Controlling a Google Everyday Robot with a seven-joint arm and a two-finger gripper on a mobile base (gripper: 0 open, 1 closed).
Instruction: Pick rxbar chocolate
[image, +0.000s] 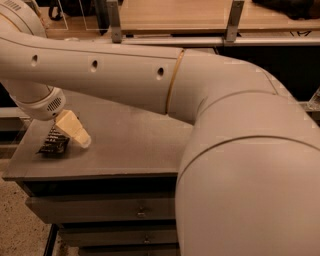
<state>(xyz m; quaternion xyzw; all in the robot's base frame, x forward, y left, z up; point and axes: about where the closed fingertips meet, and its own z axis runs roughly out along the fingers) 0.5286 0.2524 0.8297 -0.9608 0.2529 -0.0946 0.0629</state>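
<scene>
In the camera view, the small, flat, black-wrapped rxbar chocolate (54, 142) with white text lies near the front left corner of the grey cabinet top (140, 145). The cream-coloured gripper (75, 132) hangs low just beside its right edge. Whether it is open or closed cannot be told.

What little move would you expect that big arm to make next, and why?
Probably a slight further turn of the gripper, its visible finger swinging rightward and up in the picture, to line it up with the rxbar chocolate. The bar lies flat on the grey table near its front left corner, and the gripper hangs at the bar's right end, not visibly around it.
</scene>
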